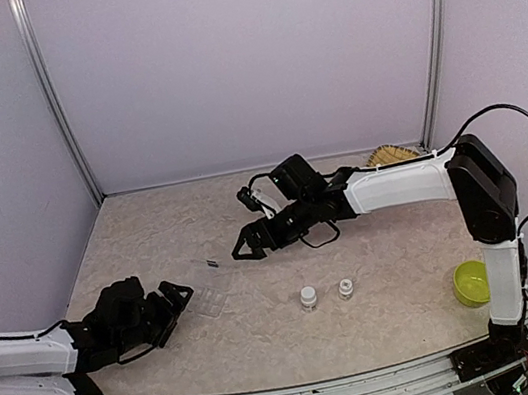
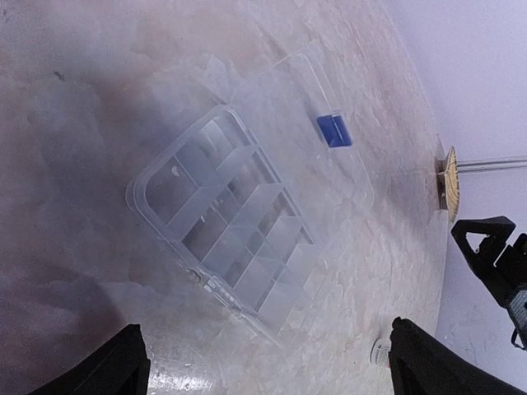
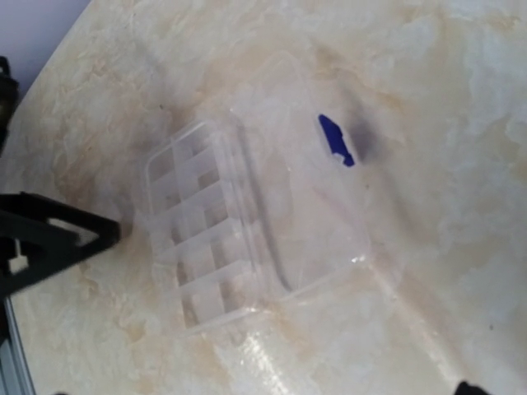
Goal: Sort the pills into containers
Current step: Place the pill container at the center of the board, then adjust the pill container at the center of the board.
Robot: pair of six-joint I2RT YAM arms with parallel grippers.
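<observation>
While the left gripper [image 1: 175, 312] and right gripper [image 1: 240, 253] both gape with nothing held, the box [image 2: 222, 210] lies between them on the table [image 1: 387, 329], lid [image 2: 305, 156] folded flat open; two bottles [image 1: 308, 298] stand nearby.

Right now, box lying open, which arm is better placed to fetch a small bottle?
Probably right: the right fingers, open, hover beyond the box, nearer the bottles; the left fingers sit across the box from them.
</observation>
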